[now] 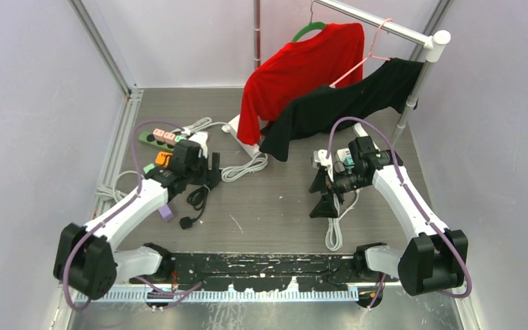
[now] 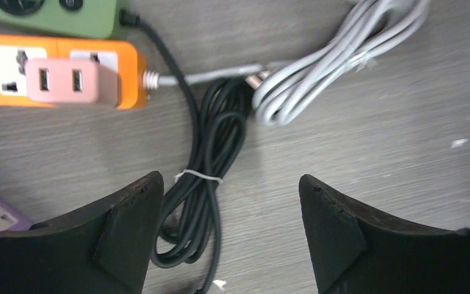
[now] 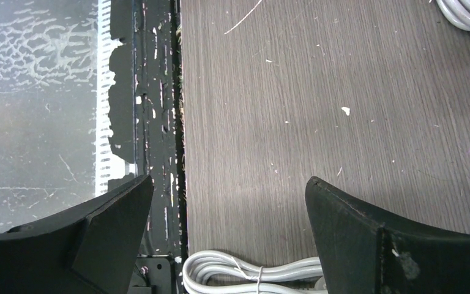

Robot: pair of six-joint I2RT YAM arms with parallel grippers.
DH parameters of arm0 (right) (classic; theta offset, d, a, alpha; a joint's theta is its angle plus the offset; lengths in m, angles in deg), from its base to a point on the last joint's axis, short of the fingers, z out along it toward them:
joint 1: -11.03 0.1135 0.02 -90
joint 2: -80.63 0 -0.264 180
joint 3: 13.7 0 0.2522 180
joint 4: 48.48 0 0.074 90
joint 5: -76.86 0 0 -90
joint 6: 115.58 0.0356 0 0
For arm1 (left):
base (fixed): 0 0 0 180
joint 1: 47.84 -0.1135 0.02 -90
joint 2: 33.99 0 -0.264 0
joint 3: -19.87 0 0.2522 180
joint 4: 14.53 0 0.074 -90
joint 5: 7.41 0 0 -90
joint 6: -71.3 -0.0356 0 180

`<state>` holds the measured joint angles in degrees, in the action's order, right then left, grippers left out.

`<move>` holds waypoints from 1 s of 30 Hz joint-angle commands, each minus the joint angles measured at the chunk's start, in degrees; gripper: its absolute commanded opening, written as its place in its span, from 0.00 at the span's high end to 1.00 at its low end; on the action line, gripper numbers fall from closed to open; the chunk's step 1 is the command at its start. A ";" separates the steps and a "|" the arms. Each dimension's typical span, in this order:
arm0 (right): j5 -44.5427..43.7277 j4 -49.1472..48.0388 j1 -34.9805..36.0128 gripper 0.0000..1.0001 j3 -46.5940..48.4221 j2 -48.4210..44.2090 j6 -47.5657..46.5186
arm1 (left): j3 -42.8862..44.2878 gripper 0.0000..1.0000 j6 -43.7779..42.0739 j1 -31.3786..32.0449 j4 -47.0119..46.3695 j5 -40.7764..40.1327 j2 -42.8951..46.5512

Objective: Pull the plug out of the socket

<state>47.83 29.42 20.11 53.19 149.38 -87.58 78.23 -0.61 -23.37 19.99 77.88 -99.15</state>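
cord coil (image 2: 203,160) lies below the spread left gripper (image 2: 229,179); pink plug (image 2: 70,82) sits aside in orange strip (image 2: 130,64); right gripper (image 3: 229,180) gapes empty.

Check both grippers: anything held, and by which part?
Nothing held. Left gripper open over the black coiled cable; right gripper open above the tabletop.
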 commanded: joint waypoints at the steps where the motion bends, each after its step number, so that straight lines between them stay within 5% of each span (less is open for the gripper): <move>1: 0.72 2.19 -0.30 0.00 2.78 0.54 -2.51 | -0.38 0.20 -6.83 0.86 1.03 -5.72 -5.42; 13: 0.37 2.55 -0.53 0.00 2.94 0.21 -3.00 | 10.02 0.48 -9.37 0.87 7.47 -1.08 -26.55; 20: 0.63 2.57 -0.52 0.00 2.84 0.01 -2.95 | 10.36 1.00 -8.80 0.91 8.03 -0.97 -25.92; 30: 1.11 2.57 -0.55 0.00 2.83 -0.88 -3.00 | 12.82 1.00 -4.65 -3.50 4.63 2.25 -8.99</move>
<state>47.40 31.36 19.85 53.95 150.11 -89.52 87.74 -8.33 -23.55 28.47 77.37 -117.49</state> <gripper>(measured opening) 0.996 0.127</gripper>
